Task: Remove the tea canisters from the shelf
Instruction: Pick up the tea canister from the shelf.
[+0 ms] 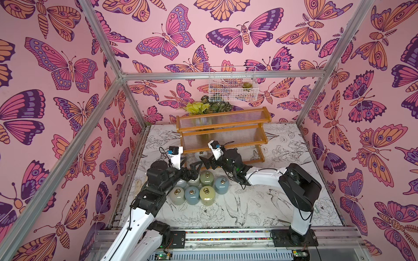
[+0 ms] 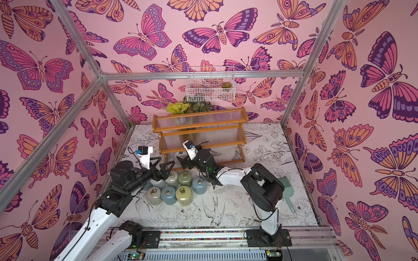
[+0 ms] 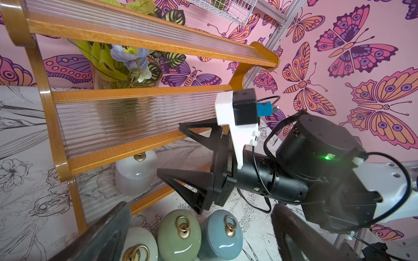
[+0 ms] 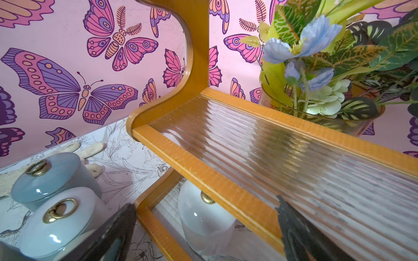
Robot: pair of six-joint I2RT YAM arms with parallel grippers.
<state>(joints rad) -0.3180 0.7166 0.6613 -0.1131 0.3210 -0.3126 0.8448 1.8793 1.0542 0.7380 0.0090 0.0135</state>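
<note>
While the right fingers (image 3: 181, 175) gape empty, the white canister (image 3: 135, 174) sits just ahead.

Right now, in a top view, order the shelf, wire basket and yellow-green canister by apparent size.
Largest: shelf.
Next: wire basket, though it hangs farther from the camera.
Smallest: yellow-green canister.

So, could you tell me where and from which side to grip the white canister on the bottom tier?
I'd take the white canister around its upright body, level from the open front of the shelf: the middle tier overhangs its lid, likely blocking a vertical reach.
</note>
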